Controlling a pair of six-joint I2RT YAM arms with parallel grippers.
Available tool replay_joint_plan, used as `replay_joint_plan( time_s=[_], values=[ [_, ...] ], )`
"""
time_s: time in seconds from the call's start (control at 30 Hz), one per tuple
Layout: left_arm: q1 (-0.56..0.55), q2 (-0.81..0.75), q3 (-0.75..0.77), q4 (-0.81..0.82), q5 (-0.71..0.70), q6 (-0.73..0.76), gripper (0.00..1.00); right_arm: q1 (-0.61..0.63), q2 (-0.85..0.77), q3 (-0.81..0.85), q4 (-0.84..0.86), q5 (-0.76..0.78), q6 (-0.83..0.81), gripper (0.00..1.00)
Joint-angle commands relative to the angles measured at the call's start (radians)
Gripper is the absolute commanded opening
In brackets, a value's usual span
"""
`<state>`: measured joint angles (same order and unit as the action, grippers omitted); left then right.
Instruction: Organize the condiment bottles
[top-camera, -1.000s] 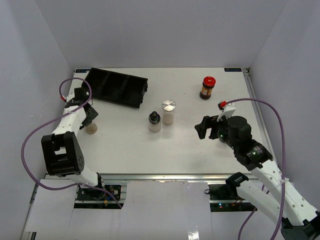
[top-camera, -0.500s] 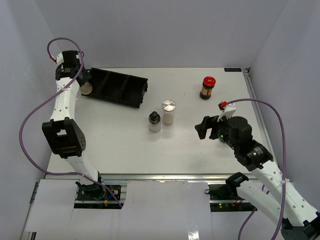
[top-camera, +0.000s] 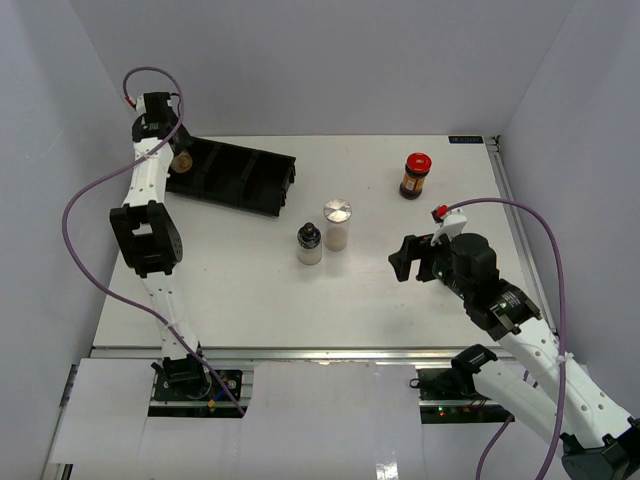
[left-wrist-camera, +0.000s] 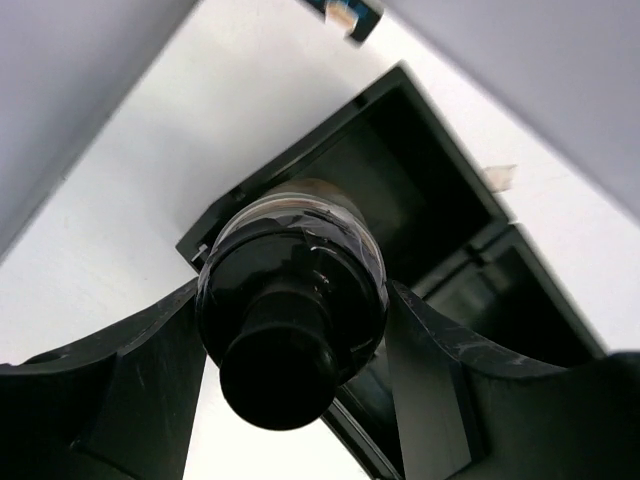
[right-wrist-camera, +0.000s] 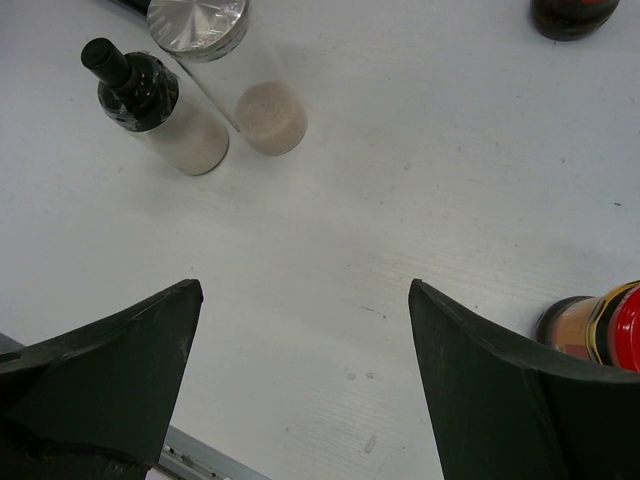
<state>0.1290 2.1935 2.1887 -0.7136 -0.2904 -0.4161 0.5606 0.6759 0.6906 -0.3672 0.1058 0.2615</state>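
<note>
One white worktop (top-camera: 250, 300) carries everything, with an arm bolted at each near corner. The left arm (top-camera: 150, 190) stretches up to the far left corner. The right arm (top-camera: 520, 320) is bent low over the right half of the worktop.

A black compartmented tray (top-camera: 268, 185) lies at the far left, set at a slant and open side up.

The left gripper (left-wrist-camera: 292, 290) hangs over the left end of that tray. Its fingers are pressed against both sides of a held bottle (left-wrist-camera: 290, 330), a glass-bodied one with a black cap. In the left wrist view the cap faces the camera and the end compartment opens right behind the bottle. Whether the bottle touches the tray I cannot tell.

The right gripper (right-wrist-camera: 302, 290) has its fingers spread wide, with only bare worktop between them.

A silver-lidded jar (top-camera: 337, 225) stands upright in the middle of the worktop, pale powder in its bottom. A shaker (top-camera: 309, 245) with a black top stands just beside it on the near left, also upright with pale contents.

The far brown jar (top-camera: 415, 175), red-lidded, stands upright at the far right, well apart from that pair.

A near brown jar (right-wrist-camera: 600, 325), also red-lidded, shows only in the right wrist view. It stands just outside one finger of the right gripper, not between the fingers.
</note>
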Motion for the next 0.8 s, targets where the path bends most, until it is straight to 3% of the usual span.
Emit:
replay_joint_plan(
  time_s=[0.0,0.23,0.63,0.77],
  values=[
    [-0.020,0.030,0.060,0.064,-0.044,0.061,0.00,0.001,0.006,-0.010,0.029,-0.006,0.007,0.90],
    [-0.044,0.026,-0.025,0.215,-0.041,0.104,0.00,0.001,0.025,-0.014,0.034,-0.029,0.007,0.90],
    [-0.060,0.171,0.075,0.227,-0.046,0.154,0.02,0.001,0.026,-0.022,0.032,-0.037,0.007,0.90],
    [-0.060,0.197,0.089,0.242,-0.059,0.168,0.09,0.002,0.013,-0.029,0.041,-0.028,0.007,0.90]
  ],
)
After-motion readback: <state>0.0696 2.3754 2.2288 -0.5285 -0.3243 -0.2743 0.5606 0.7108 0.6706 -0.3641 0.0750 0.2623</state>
